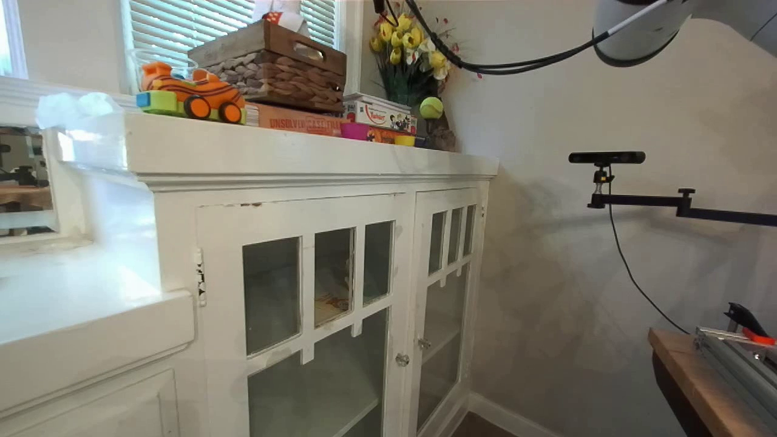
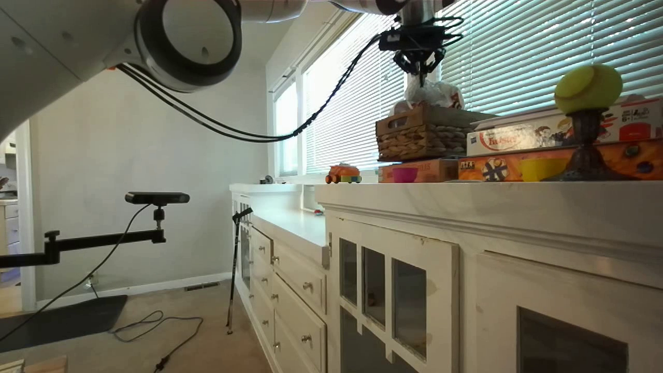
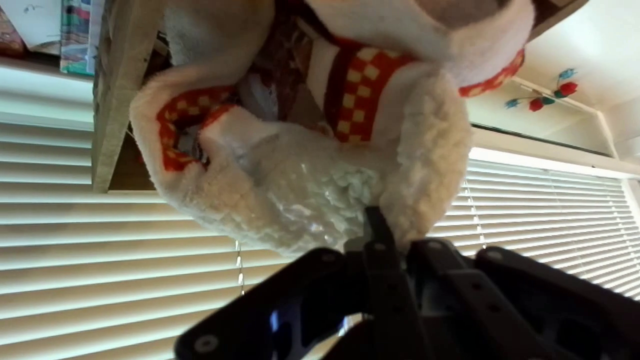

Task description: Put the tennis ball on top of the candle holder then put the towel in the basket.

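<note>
Well, the fluffy white towel (image 3: 310, 185), red checks along its trim, is pinched in the tightly drawn claw (image 2: 421, 79), bunched over the mouth of the wicker basket (image 2: 414, 141). In an exterior view the claw hangs at the basket's twelve o'clock; toward three, the tennis ball (image 2: 588, 89) tops the candle holder (image 2: 586, 137). White cabinet (image 2: 492, 196) below, slatted blinds (image 2: 518, 57) behind.
</note>
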You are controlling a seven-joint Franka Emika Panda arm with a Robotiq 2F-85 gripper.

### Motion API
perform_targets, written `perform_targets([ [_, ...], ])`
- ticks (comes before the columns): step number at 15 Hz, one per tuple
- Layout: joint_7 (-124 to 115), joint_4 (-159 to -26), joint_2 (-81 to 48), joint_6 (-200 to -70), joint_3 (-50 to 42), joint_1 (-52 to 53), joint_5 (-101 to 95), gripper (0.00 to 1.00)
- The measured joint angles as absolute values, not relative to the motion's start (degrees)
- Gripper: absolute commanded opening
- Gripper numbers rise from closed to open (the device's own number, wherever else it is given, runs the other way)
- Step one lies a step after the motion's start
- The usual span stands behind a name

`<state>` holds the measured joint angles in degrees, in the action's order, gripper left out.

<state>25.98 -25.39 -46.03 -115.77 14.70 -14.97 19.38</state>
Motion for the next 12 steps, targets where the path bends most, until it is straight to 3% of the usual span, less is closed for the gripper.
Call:
perform_targets([
  [9,25.9,-25.3,-46.6,-114.8,13.9,-15.0,19.3,0.94],
  [12,25.8,-25.2,-45.6,-113.1,13.2,-15.0,19.0,1.00],
])
